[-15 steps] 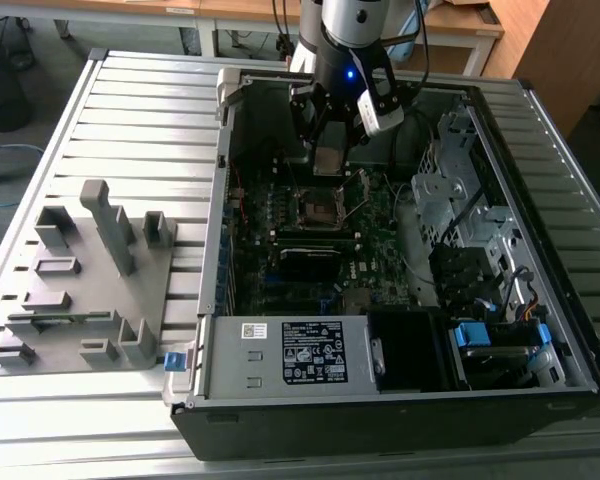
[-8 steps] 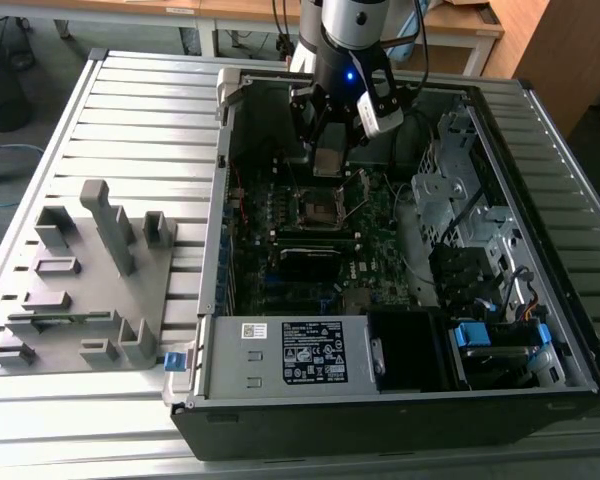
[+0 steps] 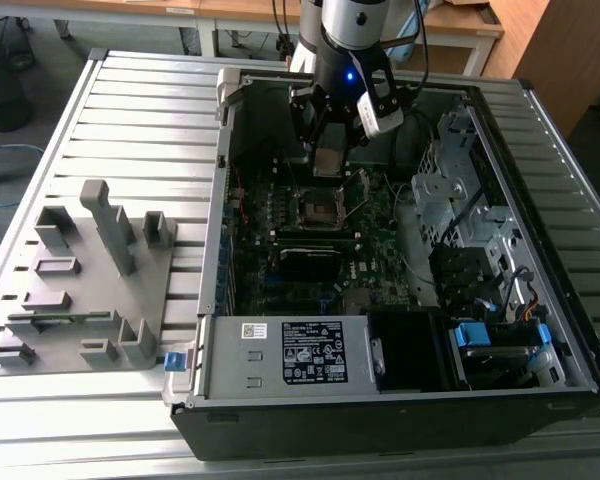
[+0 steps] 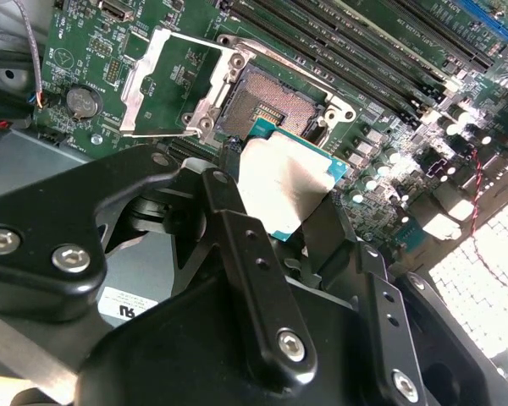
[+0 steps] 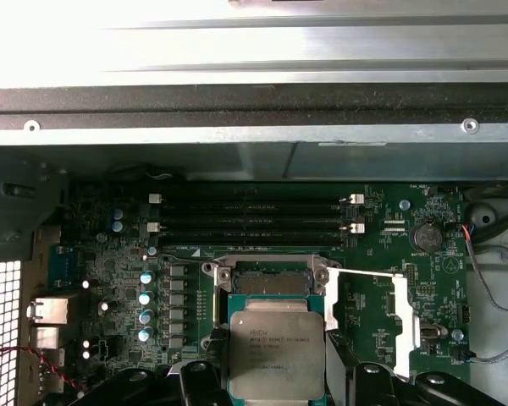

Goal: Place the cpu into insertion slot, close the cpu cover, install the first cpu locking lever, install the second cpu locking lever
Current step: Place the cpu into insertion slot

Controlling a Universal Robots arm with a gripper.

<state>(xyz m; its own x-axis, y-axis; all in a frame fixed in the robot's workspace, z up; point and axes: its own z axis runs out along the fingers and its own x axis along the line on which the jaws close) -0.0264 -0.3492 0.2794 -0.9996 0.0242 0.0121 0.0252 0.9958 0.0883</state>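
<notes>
Currently gripping cpu (image 3: 328,161) (image 4: 281,182) (image 5: 276,351) with gripper (image 3: 328,150) (image 4: 279,199) (image 5: 277,387), narrowed to chip width. Black fingers (image 4: 223,190) pressed on two opposite edges of the chip, seen in both wrist views. Silver-grey top facing the first wrist view camera, green border showing at the edges.

Held above the insertion slot (image 3: 320,207) (image 4: 275,103) (image 5: 271,283), apart from it in the exterior view, not seated. Slot centre dark and bare; in the first wrist view partly covered by the chip in front.

Flipped open: cpu cover (image 4: 140,85) (image 5: 404,317), a silvery frame swung away to one side of the slot, lying over green motherboard (image 4: 85,42) (image 5: 372,300), square opening clear in the second wrist view. Cannot tell state of locking levers.

Beside the slot: long black memory slots (image 4: 356,59) (image 5: 254,222) in parallel rows, and a round coin battery (image 4: 82,101) (image 5: 425,237) past the open cover.

Working inside an open computer case (image 3: 208,290) lying on a slatted metal table (image 3: 130,100). To the exterior view's left of the case: grey fixture tray (image 3: 80,290) with upright blocks. Along the case's near edge: power supply (image 3: 290,355) with a white label.
</notes>
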